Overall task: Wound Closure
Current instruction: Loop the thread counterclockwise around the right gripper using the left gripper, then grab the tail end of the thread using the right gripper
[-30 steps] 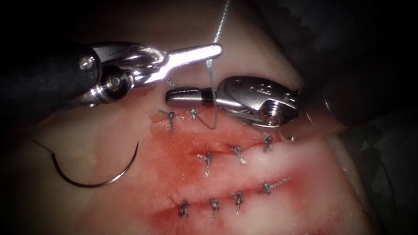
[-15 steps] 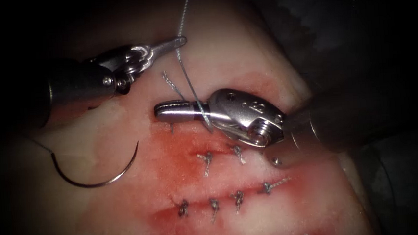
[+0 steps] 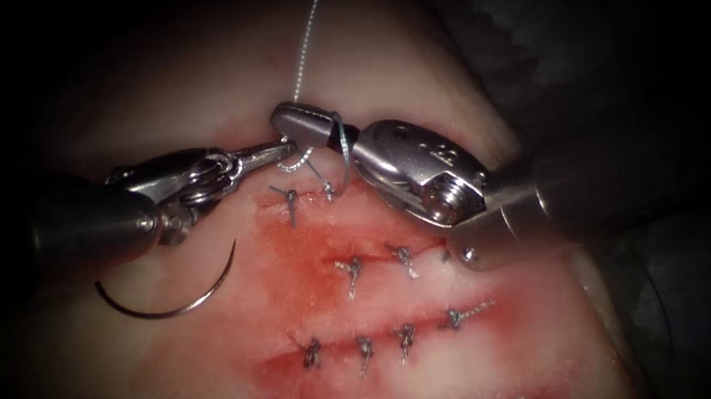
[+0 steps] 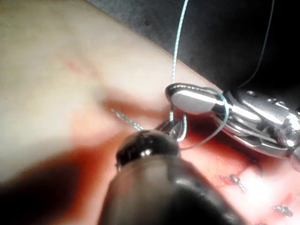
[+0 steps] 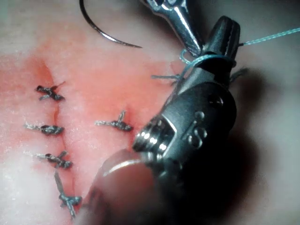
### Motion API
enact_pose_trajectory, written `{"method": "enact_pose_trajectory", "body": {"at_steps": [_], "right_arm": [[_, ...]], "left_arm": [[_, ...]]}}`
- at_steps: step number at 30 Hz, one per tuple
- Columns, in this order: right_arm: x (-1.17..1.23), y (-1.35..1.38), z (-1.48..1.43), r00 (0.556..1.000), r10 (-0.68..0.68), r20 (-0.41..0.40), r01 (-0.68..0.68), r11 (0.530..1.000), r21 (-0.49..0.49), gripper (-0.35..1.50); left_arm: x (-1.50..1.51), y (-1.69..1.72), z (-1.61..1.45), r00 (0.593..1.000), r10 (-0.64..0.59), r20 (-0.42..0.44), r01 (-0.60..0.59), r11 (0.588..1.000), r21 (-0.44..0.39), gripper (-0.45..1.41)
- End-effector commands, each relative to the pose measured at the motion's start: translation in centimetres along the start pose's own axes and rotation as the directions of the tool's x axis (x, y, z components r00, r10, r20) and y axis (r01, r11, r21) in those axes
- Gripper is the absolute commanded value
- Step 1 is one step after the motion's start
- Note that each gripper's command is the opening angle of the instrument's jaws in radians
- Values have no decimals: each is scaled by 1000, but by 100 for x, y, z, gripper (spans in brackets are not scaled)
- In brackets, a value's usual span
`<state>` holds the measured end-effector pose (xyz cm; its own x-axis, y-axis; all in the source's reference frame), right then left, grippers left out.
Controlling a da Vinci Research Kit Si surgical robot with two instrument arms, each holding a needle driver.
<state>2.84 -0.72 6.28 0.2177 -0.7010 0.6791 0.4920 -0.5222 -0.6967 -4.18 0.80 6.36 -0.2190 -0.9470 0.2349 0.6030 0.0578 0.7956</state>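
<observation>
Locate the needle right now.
In the endoscope view the needle lies free on the tissue, left of the stitched cuts and just below the left end effector; neither tool holds it.

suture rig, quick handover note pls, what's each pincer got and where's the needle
Left pincer: shut on the thin pale thread, near the top stitch row.
Right pincer: thread looped around its shut jaws; whether they hold anything is unclear.
Curved dark steel needle: lies free on the pale pork tissue, left of the cuts, not in it.
Done: several knotted stitches in rows.
Left: this knot.
</observation>
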Motion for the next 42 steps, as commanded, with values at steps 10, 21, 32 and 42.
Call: {"method": "enact_pose_trajectory", "body": {"at_steps": [10,21,32,42], "right_arm": [[7,-7,8,989,145,22,-147,981,125,-21],[26,-3,8,984,177,-19,-172,972,161,36],[31,-3,7,969,179,-169,-135,961,242,22],[27,-2,8,966,183,-184,-134,958,252,19]], "left_arm": [[6,-3,0,1000,-12,-13,10,997,-81,-45],[7,23,-1,998,-48,50,58,978,-201,-45],[15,11,9,997,-70,40,76,979,-191,-45],[16,26,3,993,-110,53,119,962,-245,-45]]}}
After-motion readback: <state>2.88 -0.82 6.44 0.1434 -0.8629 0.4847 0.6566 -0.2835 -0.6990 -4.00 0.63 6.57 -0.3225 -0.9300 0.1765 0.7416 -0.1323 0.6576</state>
